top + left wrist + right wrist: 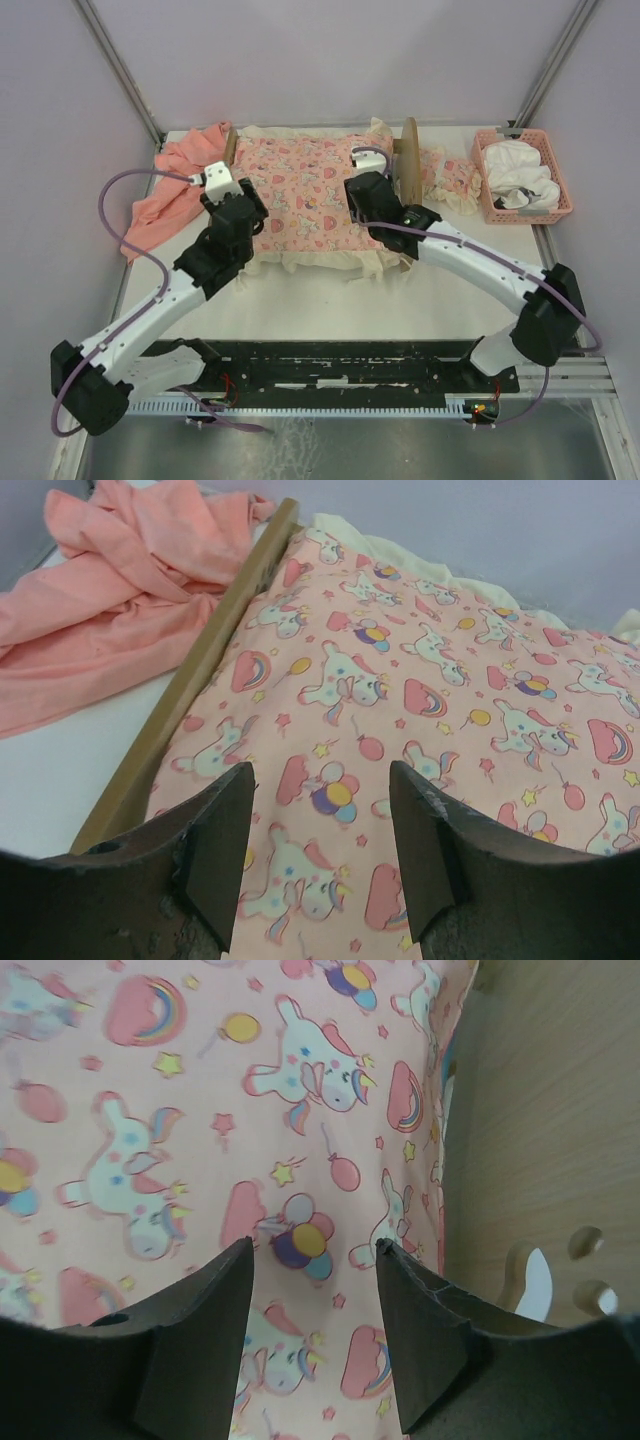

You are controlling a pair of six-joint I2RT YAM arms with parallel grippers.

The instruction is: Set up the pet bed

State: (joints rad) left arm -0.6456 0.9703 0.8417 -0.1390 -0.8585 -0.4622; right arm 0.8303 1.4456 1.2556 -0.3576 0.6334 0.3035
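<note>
At the far left of the table [400, 300] we see a salmon-pink cloth [175, 195] lying crumpled, just beside the low wooden end board of the pet bed [410, 165]. The bed sits across the far middle of the table, with a pink unicorn-print quilt [310, 195] draped over its top and a cream frill spilling past the near side.

The left gripper [320, 775] hangs over the quilt's left part, near the wooden rail. Its jaws are spread and nothing is between them. Further right, the right gripper [313, 1250] hovers over the quilt close to the rounded headboard, likewise released and holding nothing.

Beyond the headboard lies a piece in the same print [450, 175], perhaps a pillow, though we cannot tell. At the far right, a pink basket [525, 213] holds white cloth [515, 165].
</note>
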